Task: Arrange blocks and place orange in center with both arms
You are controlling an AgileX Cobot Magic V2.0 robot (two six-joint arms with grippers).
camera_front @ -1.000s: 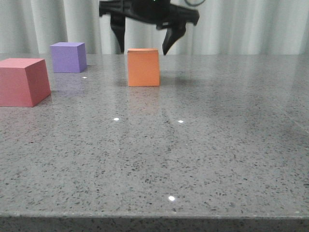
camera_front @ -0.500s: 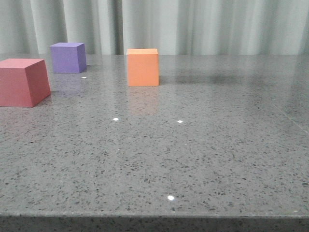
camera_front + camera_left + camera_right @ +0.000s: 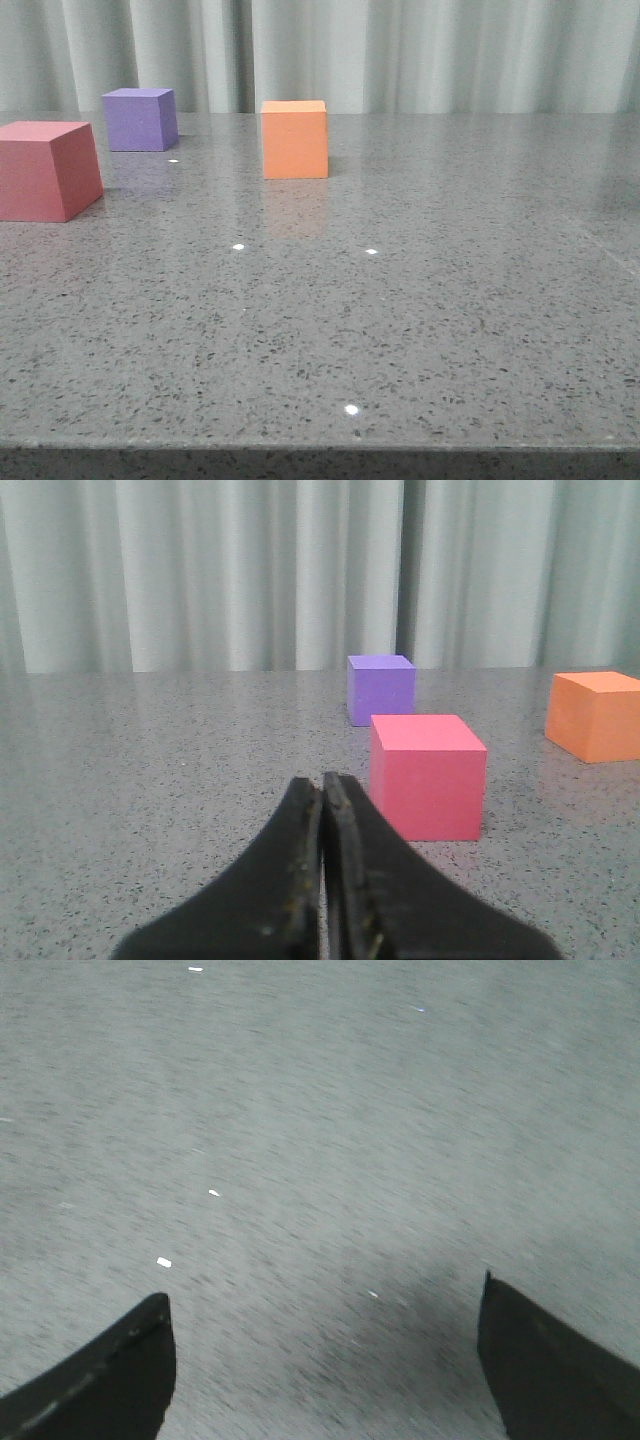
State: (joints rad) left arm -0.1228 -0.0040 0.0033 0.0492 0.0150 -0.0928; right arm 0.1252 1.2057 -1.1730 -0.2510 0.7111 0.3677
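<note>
Orange cube point(image 3: 295, 139): standing free mid-table, right of purple cube point(image 3: 140, 118) and red-pink cube point(image 3: 48, 169).
Change: right gripper point(image 3: 325, 1360), above it a second ago, we see gone from front view, jaws spread, empty.
Left gripper point(image 3: 322, 805): pinched closed, empty.
Meaning: we judge orange released; blocks still unarranged.

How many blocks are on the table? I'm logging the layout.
3: red-pink cube at front left, purple cube behind it, orange cube mid-table. None appear hidden.

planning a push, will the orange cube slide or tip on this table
The orange cube sits flat and is as wide as tall, so it will likely slide, not tip. The glossy table probably offers little grip. Its matte look suggests foam, so perhaps light.
</note>
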